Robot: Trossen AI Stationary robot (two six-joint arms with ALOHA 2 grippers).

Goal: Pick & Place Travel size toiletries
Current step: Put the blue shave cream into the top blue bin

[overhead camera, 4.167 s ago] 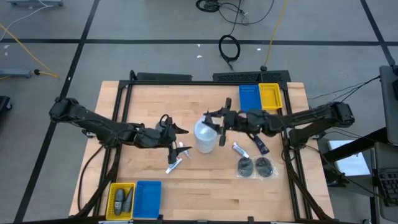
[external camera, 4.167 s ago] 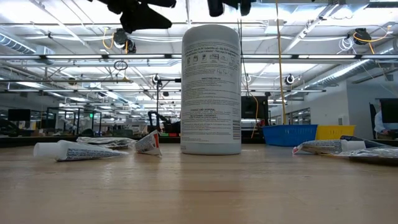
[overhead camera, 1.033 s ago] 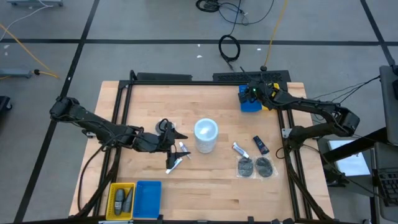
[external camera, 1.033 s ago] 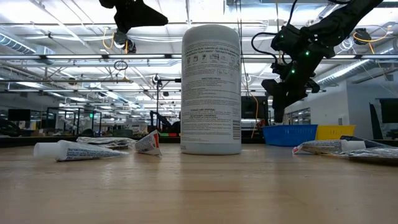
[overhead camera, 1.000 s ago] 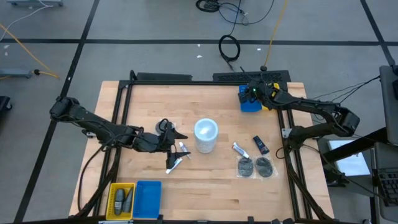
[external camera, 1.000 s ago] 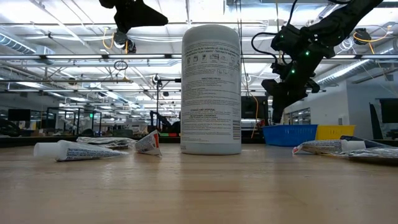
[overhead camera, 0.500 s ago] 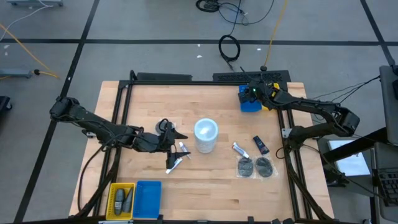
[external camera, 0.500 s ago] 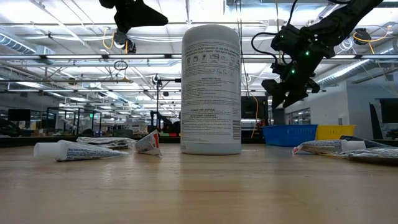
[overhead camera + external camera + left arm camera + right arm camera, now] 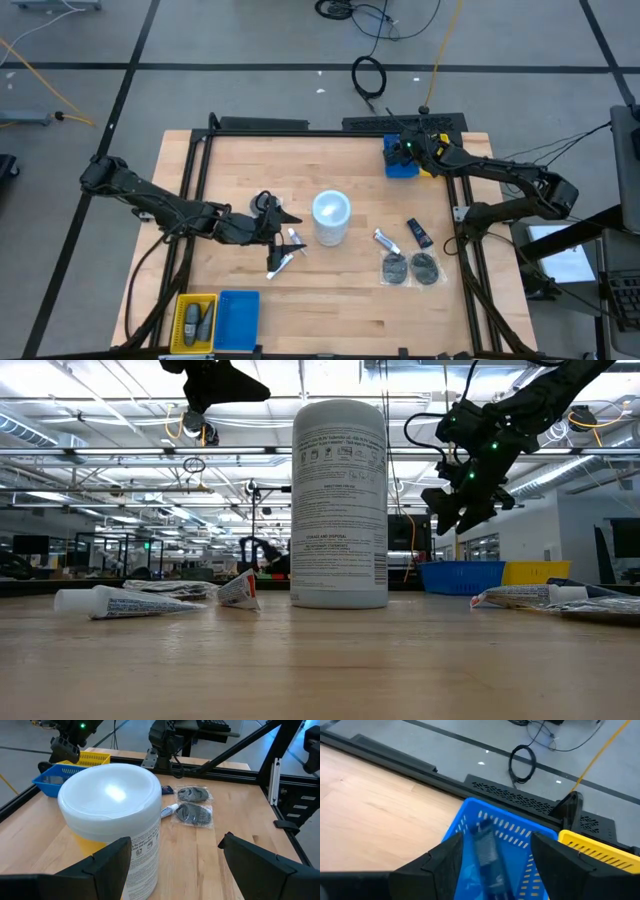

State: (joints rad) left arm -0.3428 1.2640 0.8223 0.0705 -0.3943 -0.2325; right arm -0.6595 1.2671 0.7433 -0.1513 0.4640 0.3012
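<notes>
The right gripper (image 9: 404,152) hangs over the blue slotted plastic tray (image 9: 485,850) at the table's far edge, well beyond the tall white translucent plastic cylinder (image 9: 331,219). Its fingers (image 9: 432,862) are spread apart, and between them a small dark bottle (image 9: 486,849) shows blurred inside the tray, free of both. The left gripper (image 9: 283,216) waits just beside the cylinder, its fingers (image 9: 107,862) spread wide and empty. A white and silvery tube (image 9: 281,260) lies on the wooden table (image 9: 240,170) under it. On the cylinder's other side lie another small tube (image 9: 384,240), a dark bottle (image 9: 418,234) and two dark grey flat discs (image 9: 410,267). A yellow tray (image 9: 434,153) adjoins the blue one.
</notes>
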